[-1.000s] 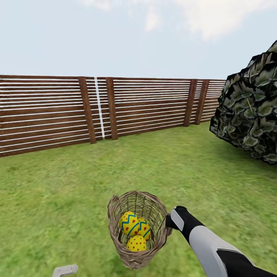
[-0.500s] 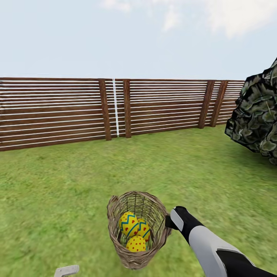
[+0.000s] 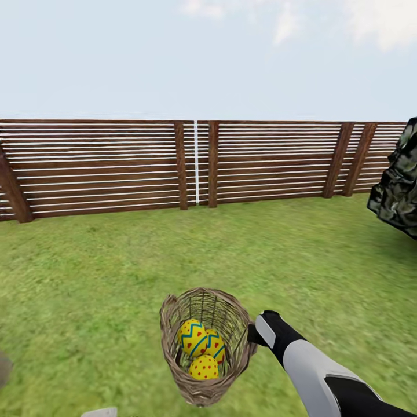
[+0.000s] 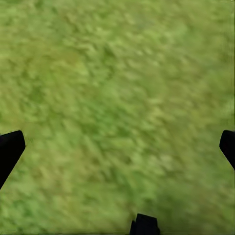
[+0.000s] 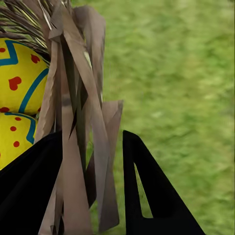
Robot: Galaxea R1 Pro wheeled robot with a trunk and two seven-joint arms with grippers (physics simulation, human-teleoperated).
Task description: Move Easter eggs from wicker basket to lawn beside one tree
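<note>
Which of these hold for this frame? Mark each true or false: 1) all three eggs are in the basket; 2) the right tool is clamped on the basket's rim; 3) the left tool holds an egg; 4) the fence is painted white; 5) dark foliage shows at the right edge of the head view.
1) True: three Easter eggs sit in the wicker basket.
2) True: the right tool grips its woven wall.
3) False: the left tool is open over bare lawn.
4) False: the fence is brown wood.
5) True: the tree foliage is there.
</note>
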